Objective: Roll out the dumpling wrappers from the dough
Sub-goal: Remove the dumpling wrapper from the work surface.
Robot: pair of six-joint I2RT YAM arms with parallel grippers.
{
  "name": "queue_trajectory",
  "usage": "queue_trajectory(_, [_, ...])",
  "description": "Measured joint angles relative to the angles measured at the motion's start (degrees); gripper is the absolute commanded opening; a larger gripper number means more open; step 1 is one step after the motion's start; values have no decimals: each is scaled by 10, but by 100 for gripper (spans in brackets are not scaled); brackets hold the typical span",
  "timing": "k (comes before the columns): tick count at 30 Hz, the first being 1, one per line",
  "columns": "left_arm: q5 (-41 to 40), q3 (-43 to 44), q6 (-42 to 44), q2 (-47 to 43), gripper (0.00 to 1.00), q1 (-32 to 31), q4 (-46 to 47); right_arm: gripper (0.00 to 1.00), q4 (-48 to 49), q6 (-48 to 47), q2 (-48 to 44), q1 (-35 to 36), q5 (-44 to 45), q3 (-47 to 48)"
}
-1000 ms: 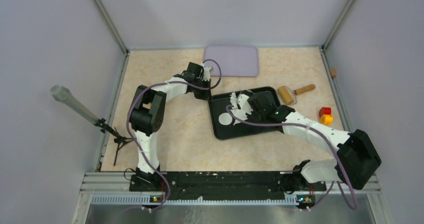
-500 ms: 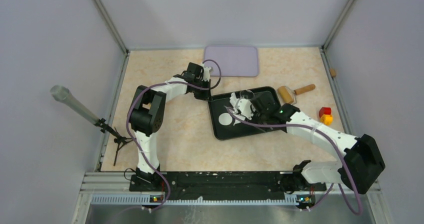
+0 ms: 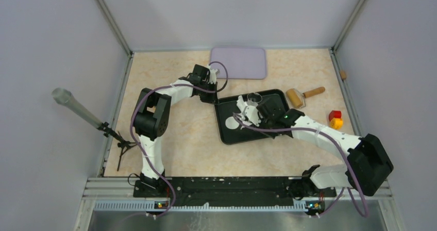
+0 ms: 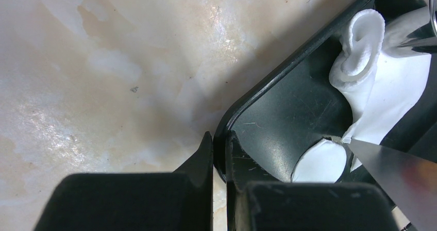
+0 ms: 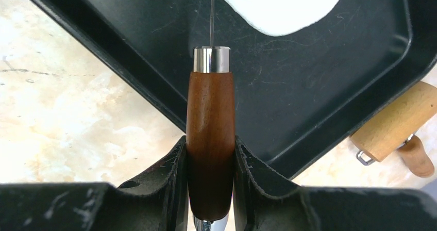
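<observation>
1. The dough lies ahead of my left jaws and off to their right, inside the black tray. It is apart from the jaws, with bare tray floor between.
2. My left jaws are pinched closed on the tray's rim beside its rounded corner, one finger outside on the desk side and one inside the tray.
3. A dumpling wrapper sits just right of those jaws on the tray floor, nearer to them than the dough, close against the dough's near edge.
4. My right jaws stand partly open and are clamped on the brown handle of a wooden-handled blade, one finger on each side. The handle ends in a bright metal collar, and the thin blade runs straight ahead, seen edge-on.
5. From my right jaws the dough is straight ahead, just past the collar, with the blade reaching to its edge. From my left wrist the blade's tip meets the dough's near edge beside the wrapper.
6. The dough is a soft white sheet, flat and irregular, with one end curled over into a rolled fold. The wrapper is a small, smooth, thin white round.
7. A rolling pin lies on the desk to the right of my right jaws, outside the tray.
</observation>
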Motion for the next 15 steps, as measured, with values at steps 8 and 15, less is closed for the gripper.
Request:
queue_trajectory(8, [0, 0, 0, 0, 0, 0, 0, 0, 19, -15, 4, 1, 68, -26])
queue_trajectory(15, [0, 0, 0, 0, 0, 0, 0, 0, 14, -22, 12, 0, 149, -33])
